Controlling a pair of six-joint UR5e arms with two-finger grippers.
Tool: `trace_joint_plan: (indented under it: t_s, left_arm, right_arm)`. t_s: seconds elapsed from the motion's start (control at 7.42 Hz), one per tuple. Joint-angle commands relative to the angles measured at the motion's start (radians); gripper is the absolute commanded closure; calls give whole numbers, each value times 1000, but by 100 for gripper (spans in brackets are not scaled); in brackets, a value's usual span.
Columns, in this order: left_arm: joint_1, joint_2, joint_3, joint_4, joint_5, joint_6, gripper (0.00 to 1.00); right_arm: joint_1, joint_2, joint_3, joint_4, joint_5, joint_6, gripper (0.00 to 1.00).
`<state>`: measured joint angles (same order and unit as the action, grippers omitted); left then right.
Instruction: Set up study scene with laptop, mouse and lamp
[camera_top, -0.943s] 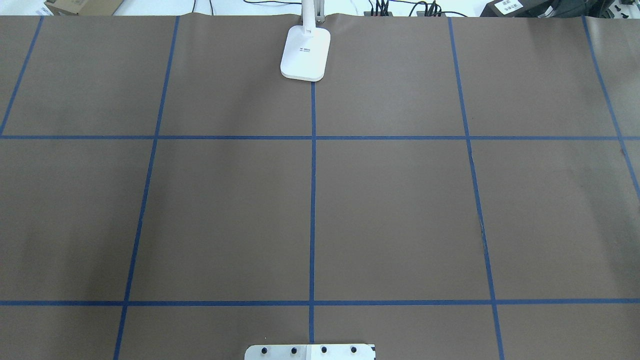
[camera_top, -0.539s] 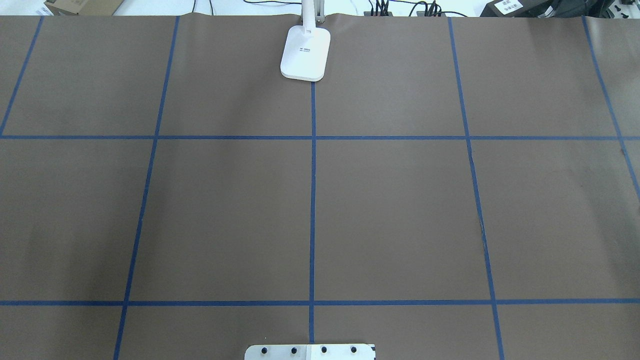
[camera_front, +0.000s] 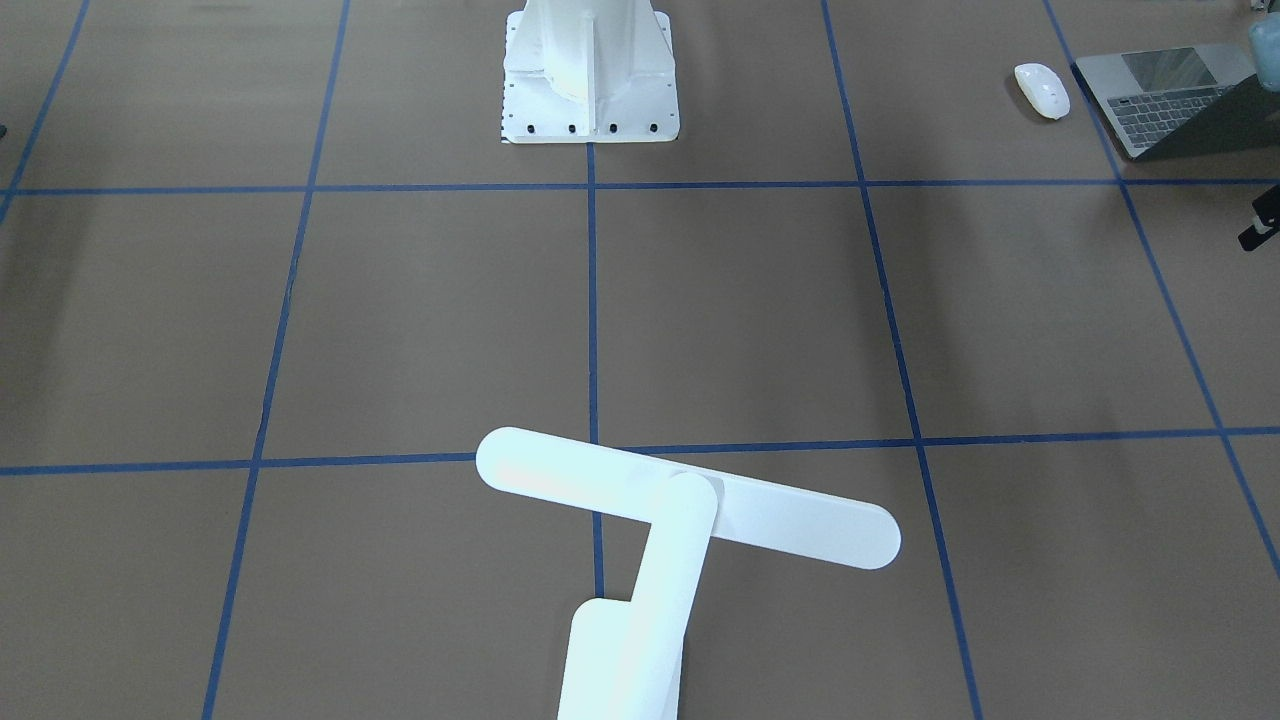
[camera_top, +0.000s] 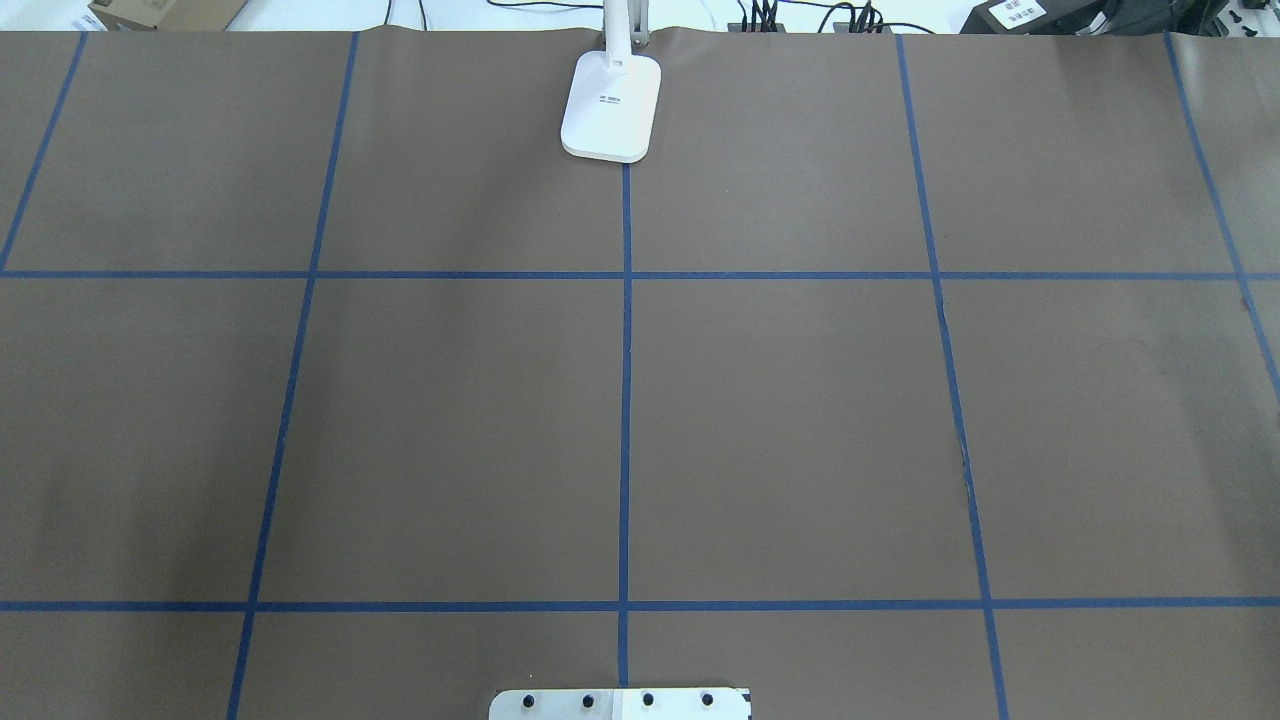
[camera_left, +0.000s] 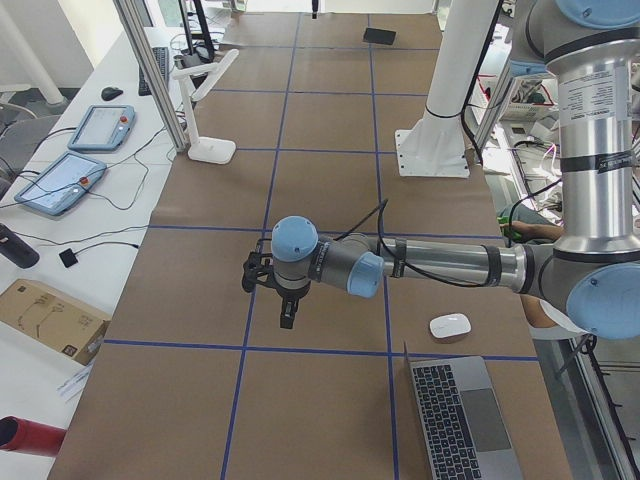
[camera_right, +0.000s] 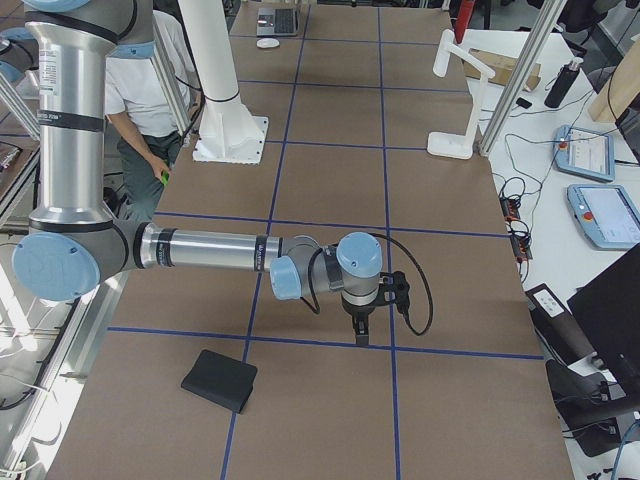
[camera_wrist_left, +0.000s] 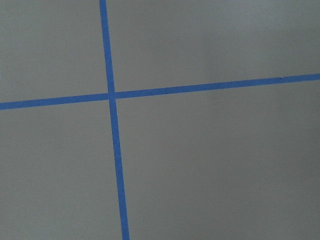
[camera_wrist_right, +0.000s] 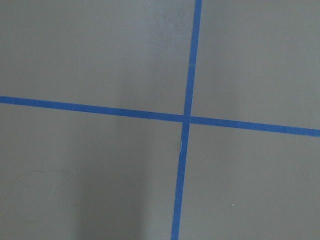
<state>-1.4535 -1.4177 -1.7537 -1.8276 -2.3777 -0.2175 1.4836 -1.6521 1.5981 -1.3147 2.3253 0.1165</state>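
Left gripper (camera_left: 287, 321) apart from mouse (camera_left: 450, 326), laptop (camera_left: 464, 418)

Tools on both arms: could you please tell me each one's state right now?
Left tool: empty; open or closed cannot be told.
Right tool: empty; open or closed cannot be told.

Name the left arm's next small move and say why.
Probably swing the left gripper back toward the small glossy white oval mouse: it hovers over a blue tape cross, apart from the mouse, which lies untouched beside the slim grey metal laptop.
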Motion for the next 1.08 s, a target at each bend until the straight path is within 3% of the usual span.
trace_joint_plan:
  t_s: [0.0, 0.13, 0.4, 0.67, 0.94]
  left_arm:
    - [-7, 90, -38, -1, 35, -83, 1]
    - [-30, 167, -68, 2, 37, -86, 1]
    - [-271, 313, -93, 8, 38, -85, 1]
    - [-454, 335, -92, 121, 38, -89, 1]
    - [-482, 339, -99, 171, 41, -404, 1]
  right_arm:
    - [-19, 3, -9, 0, 0, -1, 1]
    - [-32, 3, -6, 0, 18, 0, 1]
    - [-42, 0, -6, 2, 72, -6, 1]
    - [-71, 0, -3, 2, 75, -6, 1]
    - [-72, -3, 5, 3, 80, -3, 1]
